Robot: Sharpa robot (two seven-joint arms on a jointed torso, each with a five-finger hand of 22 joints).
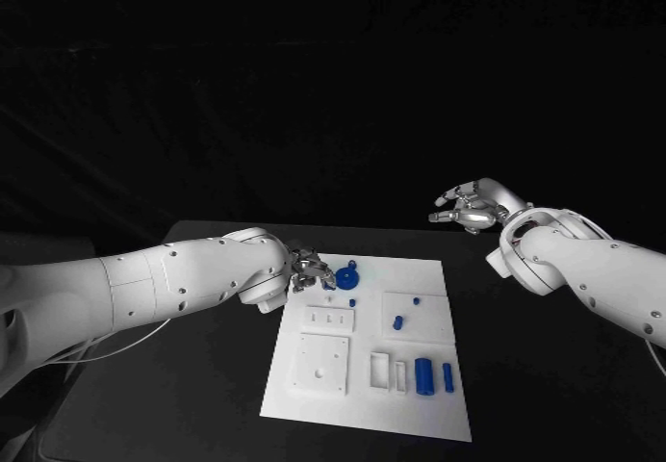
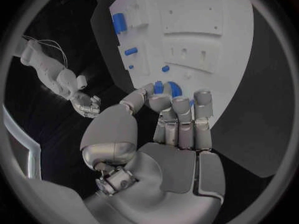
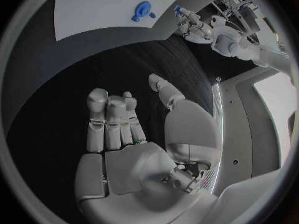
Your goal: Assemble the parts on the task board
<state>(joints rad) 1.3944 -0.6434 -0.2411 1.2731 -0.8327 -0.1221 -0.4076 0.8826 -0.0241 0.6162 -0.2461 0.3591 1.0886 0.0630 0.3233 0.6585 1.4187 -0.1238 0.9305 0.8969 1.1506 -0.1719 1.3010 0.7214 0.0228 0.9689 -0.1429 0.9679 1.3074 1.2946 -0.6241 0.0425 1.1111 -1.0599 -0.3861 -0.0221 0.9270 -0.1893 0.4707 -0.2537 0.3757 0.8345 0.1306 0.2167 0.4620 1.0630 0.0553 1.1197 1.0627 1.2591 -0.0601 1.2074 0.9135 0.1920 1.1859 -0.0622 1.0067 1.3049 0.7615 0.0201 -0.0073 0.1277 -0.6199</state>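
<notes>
Blue small part (image 1: pixel 325 270) pinched in left hand (image 1: pixel 304 273) at board's (image 1: pixel 365 409) eleven o'clock, likely light, stiff, slippery, best gripped sidewise; right hand (image 1: pixel 470 205) spread, empty.

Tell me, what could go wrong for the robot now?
The left hand pinches a small blue part in its fingertips above the task board's far corner; a fingertip hold might let it slip. It hovers close to the round blue part and might knock it.

Blue parts (image 1: pixel 424 373) on white task board (image 1: pixel 417 409)
</notes>
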